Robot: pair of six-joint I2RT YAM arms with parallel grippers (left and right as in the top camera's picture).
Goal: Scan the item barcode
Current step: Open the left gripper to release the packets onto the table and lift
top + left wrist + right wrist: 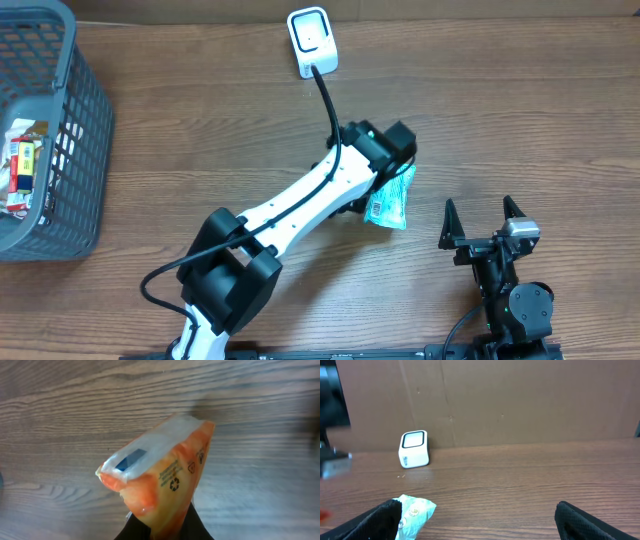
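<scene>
The left end effector [162, 529] is clamped on the lower end of the packet [160, 472]. Its fingers are cut off by the bottom of the wrist view, and from overhead the arm hides them. The packet sits over the middle of the counter [520, 100], a little toward the right edge, and its print is too small to read. The scanner [311, 38] stands near the far edge. The right end effector [483, 222] is spread wide and empty by the near edge. The basket [75, 130] at the left edge is partly cropped.

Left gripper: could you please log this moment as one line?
left gripper shut on packet | right gripper open, empty | scanner apart from packet
</scene>
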